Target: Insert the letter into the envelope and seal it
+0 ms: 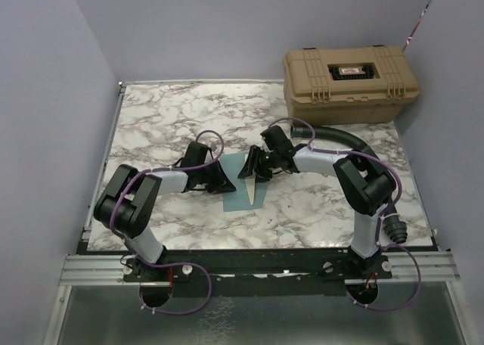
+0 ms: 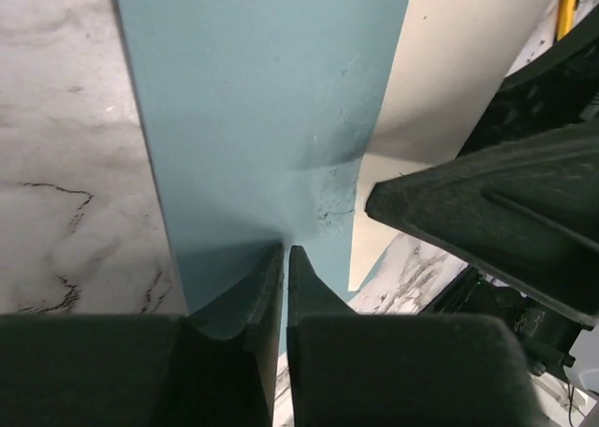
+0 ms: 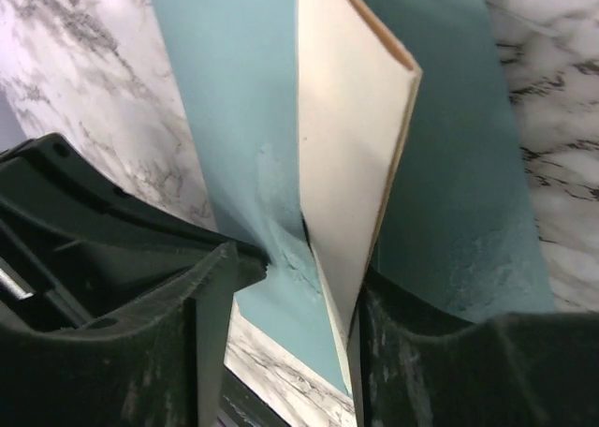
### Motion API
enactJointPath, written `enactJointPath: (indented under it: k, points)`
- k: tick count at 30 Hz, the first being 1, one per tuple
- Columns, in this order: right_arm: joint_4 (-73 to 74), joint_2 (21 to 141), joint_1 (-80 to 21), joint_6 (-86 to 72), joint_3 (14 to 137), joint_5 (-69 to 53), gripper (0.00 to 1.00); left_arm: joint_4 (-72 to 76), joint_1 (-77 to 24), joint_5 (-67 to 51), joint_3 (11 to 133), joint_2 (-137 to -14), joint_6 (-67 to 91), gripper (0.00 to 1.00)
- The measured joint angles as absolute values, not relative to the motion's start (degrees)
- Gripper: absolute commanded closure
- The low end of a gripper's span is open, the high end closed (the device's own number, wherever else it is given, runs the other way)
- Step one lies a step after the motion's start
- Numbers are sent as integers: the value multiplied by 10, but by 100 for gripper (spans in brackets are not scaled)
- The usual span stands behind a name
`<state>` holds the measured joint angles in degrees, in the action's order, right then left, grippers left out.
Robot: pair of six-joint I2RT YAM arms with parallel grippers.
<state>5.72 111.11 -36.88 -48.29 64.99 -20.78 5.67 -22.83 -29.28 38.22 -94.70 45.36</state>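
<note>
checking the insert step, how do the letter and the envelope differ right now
Colour: the letter is cream with a tan edge, while the envelope is teal.
Pose: the letter stands up on edge and looks folded, while the envelope lies on the table beneath it.
Surface: the envelope looks scuffed in patches, while the letter looks clean.
Both are thin paper, and they meet at the table's middle.

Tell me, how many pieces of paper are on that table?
2. The teal envelope lies in the middle of the table; the cream letter stands on edge over it, in the right claw. Others may be hidden from view.
</note>
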Motion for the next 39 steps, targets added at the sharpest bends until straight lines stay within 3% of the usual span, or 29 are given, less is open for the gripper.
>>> enactJointPath:
  k: [5,11,14,26,29,35,39]
  points:
    - [44,1108,-368,-484,650,-216,33,22,-229,-283,399,-954,454,100]
    - [57,1101,-362,-479,650,-212,32,-1,-229,-281,408,-961,456,100]
    - [65,1094,-353,-475,644,-207,37,-3,-229,-281,409,-961,456,100]
    - [1,1097,-310,-469,598,-245,75,-16,-229,-281,422,-964,455,100]
    - [-16,1105,-309,-475,597,-250,83,-25,-230,-278,429,-965,448,91]
    - [-25,1114,-309,-478,595,-254,92,-60,-234,-266,460,-962,422,47]
    - [-30,1119,-309,-476,595,-261,95,-81,-231,-224,485,-949,410,39]
